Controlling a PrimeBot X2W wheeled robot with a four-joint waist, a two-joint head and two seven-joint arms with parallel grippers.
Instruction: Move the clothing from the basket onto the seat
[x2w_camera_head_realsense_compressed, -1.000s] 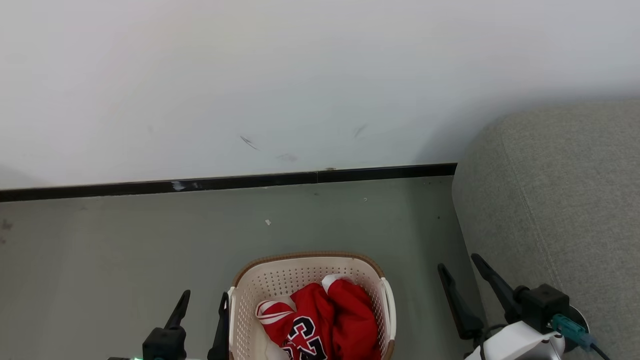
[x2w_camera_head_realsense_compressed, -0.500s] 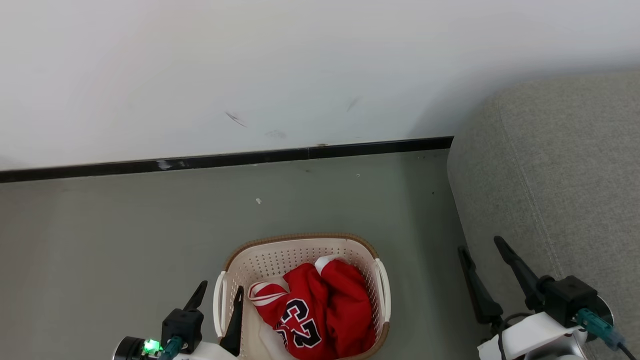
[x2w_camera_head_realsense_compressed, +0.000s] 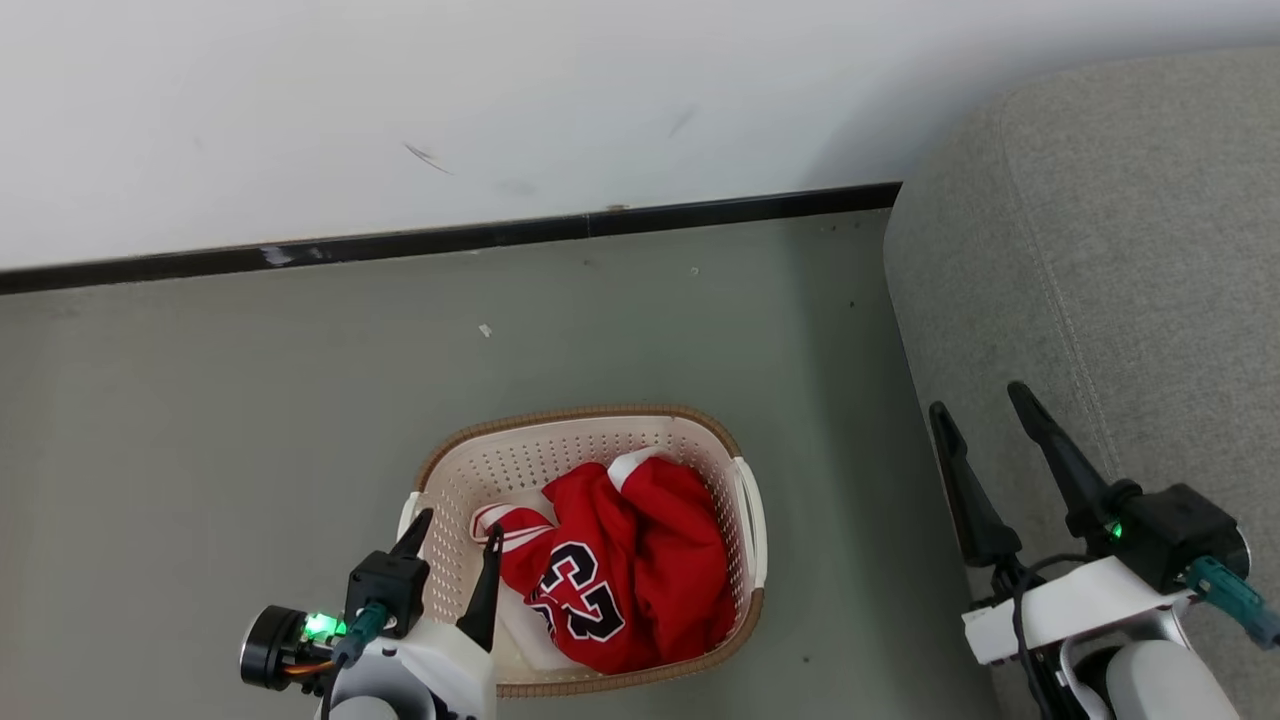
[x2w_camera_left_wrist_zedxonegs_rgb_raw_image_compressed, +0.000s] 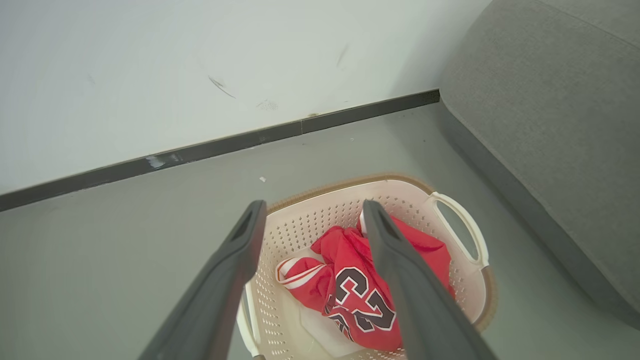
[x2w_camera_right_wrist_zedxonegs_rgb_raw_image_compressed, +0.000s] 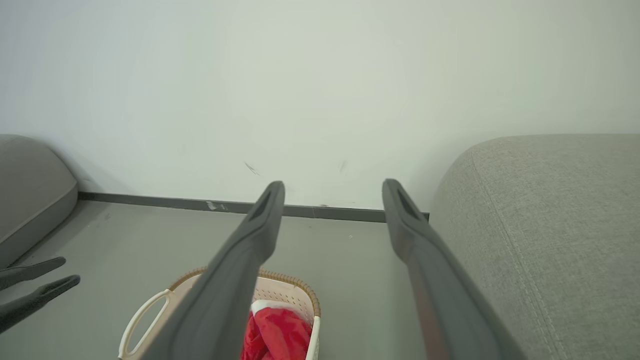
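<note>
Head tilts down and the laundry basket (x2w_camera_head_realsense_compressed: 580, 413) is now in full view.
The red jerseys (x2w_camera_head_realsense_compressed: 640, 560) lie inside it, none on the sofa (x2w_camera_head_realsense_compressed: 1120, 250); left gripper (x2w_camera_head_realsense_compressed: 458, 525) reaches its rim, right gripper (x2w_camera_head_realsense_compressed: 978, 400) waits aside, both jaws spread and empty.

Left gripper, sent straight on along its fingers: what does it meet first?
The left gripper would likely meet the basket first, at its perforated far wall beside the clothing; depth is unclear.

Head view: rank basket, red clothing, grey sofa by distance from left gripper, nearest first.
1. Cream perforated plastic basket: its left rim sits right at the left gripper fingers.
2. Red numbered clothing: inside the basket, to that gripper's right.
3. Grey fabric sofa: far right.
</note>
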